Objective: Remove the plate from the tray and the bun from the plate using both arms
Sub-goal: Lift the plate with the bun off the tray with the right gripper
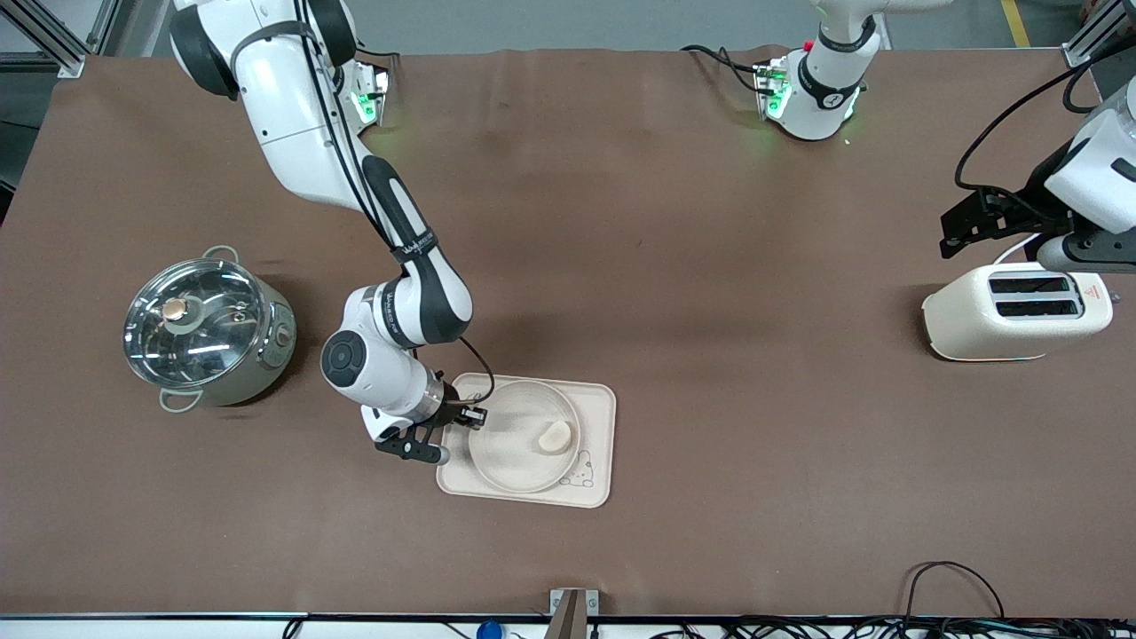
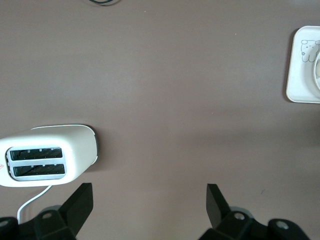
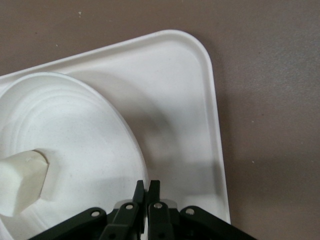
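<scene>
Brown desk [image 1: 674, 266]: your right claw [image 3: 147, 192] pinches the plate [image 1: 510, 444] rim; left claw [image 2: 150, 200], wide, waits over the toaster [image 1: 1012, 312].

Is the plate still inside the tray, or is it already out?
Still in: the plate lies within the tray rim, the bun on it, and the right tool shut on its edge.

Brown cloth-covered table [image 1: 674, 266], grey floor along the top edge — aluminium frame posts [image 1: 53, 40] at corners, even overhead light

Matt brown cloth table [image 1: 674, 266], shiny metal pot [image 1: 206, 330], smooth matt plate [image 1: 515, 448].
</scene>
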You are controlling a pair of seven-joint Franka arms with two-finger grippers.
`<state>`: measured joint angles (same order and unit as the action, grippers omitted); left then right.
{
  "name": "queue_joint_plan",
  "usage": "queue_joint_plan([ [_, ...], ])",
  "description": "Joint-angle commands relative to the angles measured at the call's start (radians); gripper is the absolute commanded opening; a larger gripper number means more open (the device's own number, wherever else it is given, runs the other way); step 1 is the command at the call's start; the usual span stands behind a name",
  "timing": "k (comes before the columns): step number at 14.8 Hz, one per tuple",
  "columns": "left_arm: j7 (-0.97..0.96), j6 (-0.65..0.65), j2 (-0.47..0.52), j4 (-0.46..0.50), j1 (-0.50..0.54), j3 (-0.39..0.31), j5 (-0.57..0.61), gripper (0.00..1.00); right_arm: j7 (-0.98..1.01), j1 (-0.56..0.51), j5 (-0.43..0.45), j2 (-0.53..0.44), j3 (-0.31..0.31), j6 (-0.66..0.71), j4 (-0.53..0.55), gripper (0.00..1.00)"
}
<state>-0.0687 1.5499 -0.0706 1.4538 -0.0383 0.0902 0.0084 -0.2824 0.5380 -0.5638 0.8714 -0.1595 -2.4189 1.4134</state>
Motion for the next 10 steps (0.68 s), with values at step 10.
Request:
queue_joint_plan([
  [10,0.007,-0.001,0.009,-0.004,0.005,0.003,-0.005,1.00,0.034,0.086,-0.018,-0.400,0.006,0.055,0.401,0.00],
])
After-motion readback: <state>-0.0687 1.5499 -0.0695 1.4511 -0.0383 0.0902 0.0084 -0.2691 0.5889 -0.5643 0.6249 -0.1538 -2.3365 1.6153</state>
